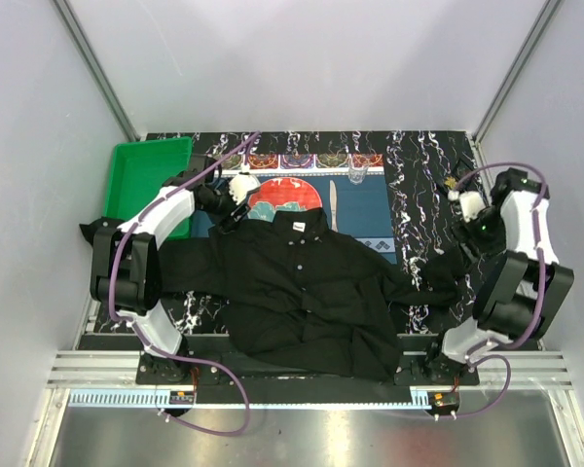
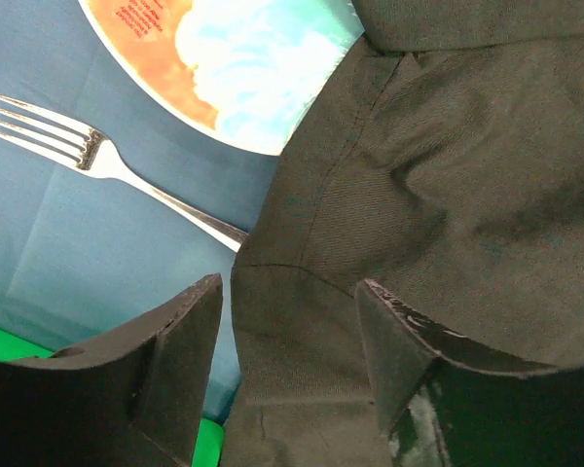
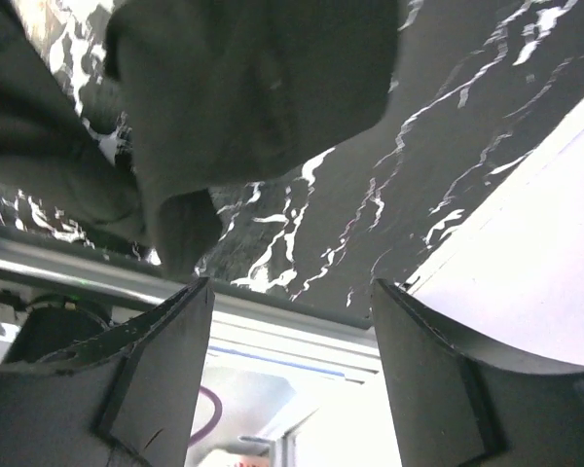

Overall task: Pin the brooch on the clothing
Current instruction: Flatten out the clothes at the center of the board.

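The clothing, a black collared shirt (image 1: 302, 282), lies spread face up across the middle of the table, its white buttons showing. My left gripper (image 1: 232, 212) sits at the shirt's left shoulder beside the collar. In the left wrist view its jaws (image 2: 287, 287) stand apart over the shoulder fabric (image 2: 428, 175), not pinching it. My right gripper (image 1: 463, 253) hovers open over the bunched right sleeve (image 1: 438, 272) with nothing between its fingers (image 3: 292, 287). A tiny yellowish speck (image 1: 450, 182) at the back right may be the brooch; it is too small to be sure.
A green bin (image 1: 146, 180) stands at the back left. Under the collar lies a blue placemat (image 1: 370, 209) with a printed plate (image 2: 224, 68), a fork (image 2: 97, 161), a knife (image 1: 334, 204) and a small glass (image 1: 358, 173). The table's near edge (image 3: 273, 321) is close below my right gripper.
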Motion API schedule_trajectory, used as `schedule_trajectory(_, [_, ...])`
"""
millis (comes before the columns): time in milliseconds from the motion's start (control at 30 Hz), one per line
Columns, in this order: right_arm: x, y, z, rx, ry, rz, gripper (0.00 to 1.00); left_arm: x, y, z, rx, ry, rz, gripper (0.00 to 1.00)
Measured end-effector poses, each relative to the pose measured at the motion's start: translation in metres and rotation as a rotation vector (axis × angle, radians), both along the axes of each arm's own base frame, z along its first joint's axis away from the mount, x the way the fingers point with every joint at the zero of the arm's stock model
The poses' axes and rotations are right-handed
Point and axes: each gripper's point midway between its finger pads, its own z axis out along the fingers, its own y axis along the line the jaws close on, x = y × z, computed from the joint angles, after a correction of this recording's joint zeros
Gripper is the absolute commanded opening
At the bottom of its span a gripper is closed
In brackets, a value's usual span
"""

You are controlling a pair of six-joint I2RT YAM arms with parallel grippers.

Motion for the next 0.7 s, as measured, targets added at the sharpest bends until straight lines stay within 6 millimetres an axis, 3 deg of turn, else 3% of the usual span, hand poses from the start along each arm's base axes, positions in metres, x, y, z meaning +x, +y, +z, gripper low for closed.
schedule_trajectory(100, [0.023, -0.012, 0.005, 0.063, -0.020, -0.074, 0.77, 0.000, -0.001, 0.001, -0.003, 0.000, 0.002, 0.79])
schedule_trajectory(200, [0.039, -0.009, 0.008, 0.133, -0.020, -0.100, 0.86, 0.000, -0.001, 0.008, -0.007, -0.017, 0.003, 0.86])
schedule_trajectory(300, [0.058, -0.003, 0.007, 0.202, -0.007, -0.124, 0.98, -0.001, -0.002, 0.027, -0.020, -0.064, -0.001, 0.87])
schedule_trajectory(433, [0.083, -0.004, -0.009, 0.237, 0.028, -0.166, 0.98, -0.003, -0.005, 0.056, -0.050, -0.132, -0.010, 0.87])
schedule_trajectory(567, [0.083, 0.006, -0.037, 0.253, 0.128, -0.205, 0.96, -0.007, -0.011, 0.075, -0.090, -0.162, -0.019, 0.87])
schedule_trajectory(700, [0.075, 0.019, -0.048, 0.220, 0.199, -0.214, 0.92, -0.011, -0.015, 0.076, -0.114, -0.142, -0.018, 0.87])
